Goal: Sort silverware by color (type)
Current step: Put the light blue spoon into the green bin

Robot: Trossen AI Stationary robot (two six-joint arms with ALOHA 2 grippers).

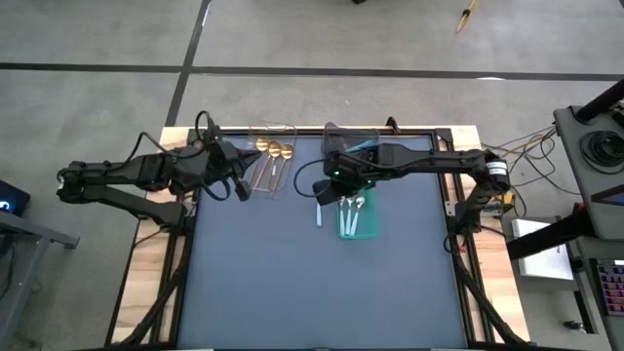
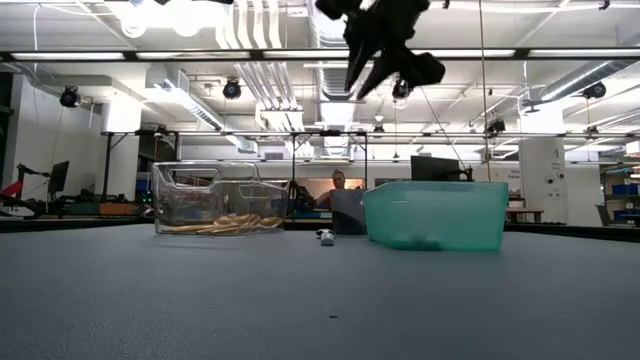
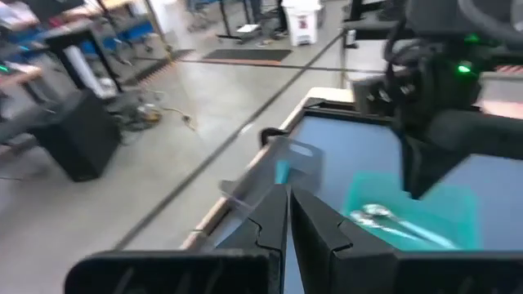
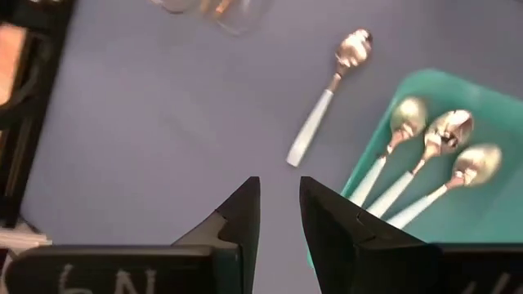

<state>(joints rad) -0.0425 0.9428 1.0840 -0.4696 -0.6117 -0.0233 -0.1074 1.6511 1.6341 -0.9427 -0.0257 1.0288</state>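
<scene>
A loose spoon [image 4: 327, 102] with a silver bowl and a light-blue handle lies flat on the dark mat, just left of the teal bin [image 1: 369, 232]. Three like spoons [image 4: 425, 155] lie in that bin. Gold spoons [image 1: 275, 149] rest in the clear bin [image 2: 170, 195]. A teal-handled spoon [image 1: 363, 146] sits in the grey bin [image 1: 331, 132]. My right gripper [image 4: 279, 204] hovers high over the mat near the loose spoon, fingers a narrow gap apart and holding nothing. My left gripper [image 3: 288, 214] is shut and empty, in the air beside the clear bin.
The clear and grey bins stand side by side at the mat's far edge, the teal bin in front of the grey one; the mat [image 1: 322, 283] stretches toward the near edge. A black frame borders the table. A person [image 2: 338, 183] sits in the room far behind the bins.
</scene>
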